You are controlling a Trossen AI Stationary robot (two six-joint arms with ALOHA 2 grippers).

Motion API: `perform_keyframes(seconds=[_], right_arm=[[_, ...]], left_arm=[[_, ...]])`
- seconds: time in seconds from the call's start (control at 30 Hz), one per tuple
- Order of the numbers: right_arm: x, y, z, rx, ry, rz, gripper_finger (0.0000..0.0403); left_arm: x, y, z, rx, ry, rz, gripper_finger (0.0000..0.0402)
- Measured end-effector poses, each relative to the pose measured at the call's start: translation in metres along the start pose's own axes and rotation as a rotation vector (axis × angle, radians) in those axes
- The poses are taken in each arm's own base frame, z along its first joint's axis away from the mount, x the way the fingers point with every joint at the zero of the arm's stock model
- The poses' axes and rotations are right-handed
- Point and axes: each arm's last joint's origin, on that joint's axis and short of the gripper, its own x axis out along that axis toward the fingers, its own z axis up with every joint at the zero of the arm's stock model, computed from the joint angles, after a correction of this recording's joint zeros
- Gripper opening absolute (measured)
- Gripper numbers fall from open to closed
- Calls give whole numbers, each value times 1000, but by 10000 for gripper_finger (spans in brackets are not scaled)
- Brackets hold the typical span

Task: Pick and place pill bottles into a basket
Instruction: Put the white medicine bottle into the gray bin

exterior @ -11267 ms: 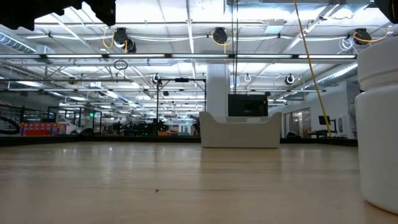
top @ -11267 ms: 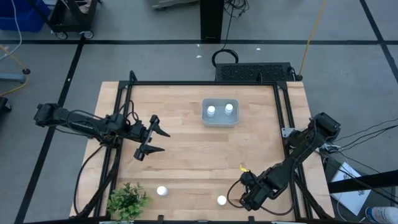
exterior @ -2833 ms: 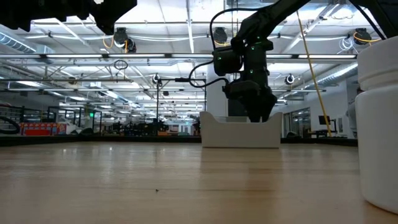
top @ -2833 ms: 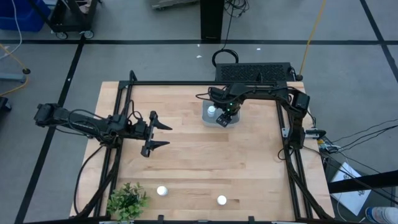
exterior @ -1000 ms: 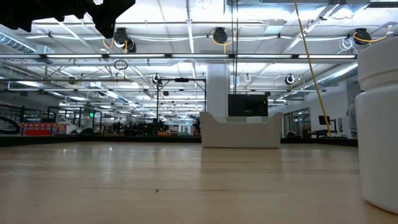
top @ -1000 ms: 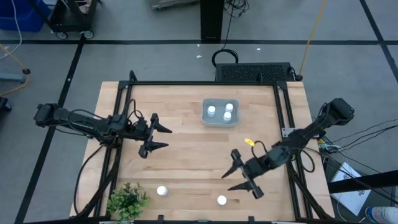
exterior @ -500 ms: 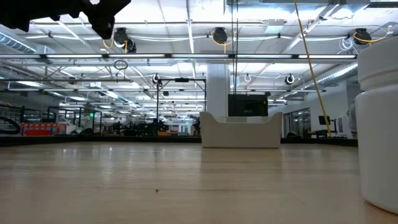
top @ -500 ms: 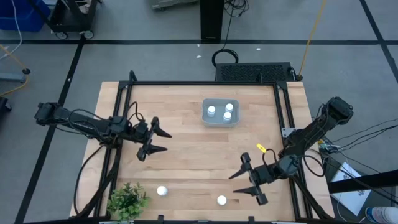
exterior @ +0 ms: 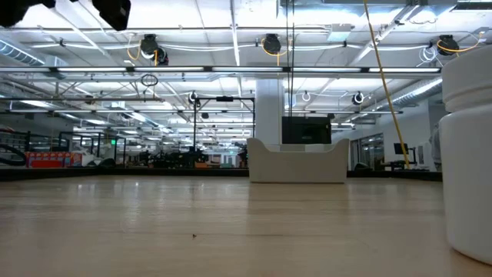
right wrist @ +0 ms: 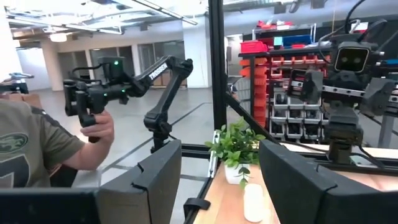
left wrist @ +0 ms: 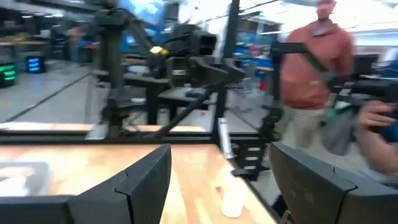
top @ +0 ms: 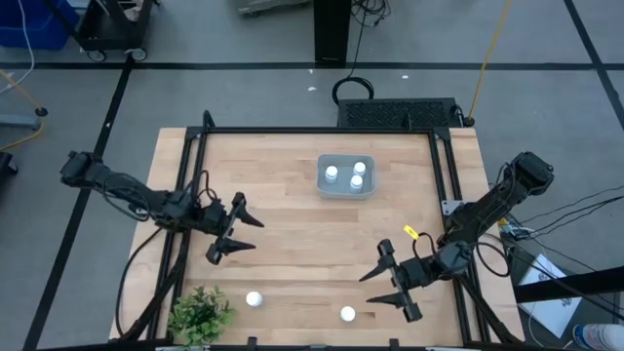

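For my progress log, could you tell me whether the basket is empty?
Not empty: the basket holds three pill bottles, seen from above.

Floor: grey concrete [top: 195, 39] with dark tape lines [top: 244, 65] — seen from above.
Ceiling: white trusses and rows of strip lights [exterior: 231, 54], yellow cable reels [exterior: 270, 44] hanging.
Far hall: open workshop with a red storage rack [right wrist: 273, 81] of bins.
Furniture: blue bin [top: 24, 19] — black cart [top: 112, 29] beside it.
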Motion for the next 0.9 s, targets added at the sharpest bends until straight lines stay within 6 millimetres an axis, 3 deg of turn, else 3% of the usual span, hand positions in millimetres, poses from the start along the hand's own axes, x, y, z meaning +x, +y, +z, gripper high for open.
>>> perform_keyframes(seconds=[0.43,0.9], right_arm=[[0,1,0,-1,1,4,208],[0,1,0,-1,1,4,208]], left_arm=[[5,-37,35,-62,297,159,273],[27,-74,28,-220,600,260,273]])
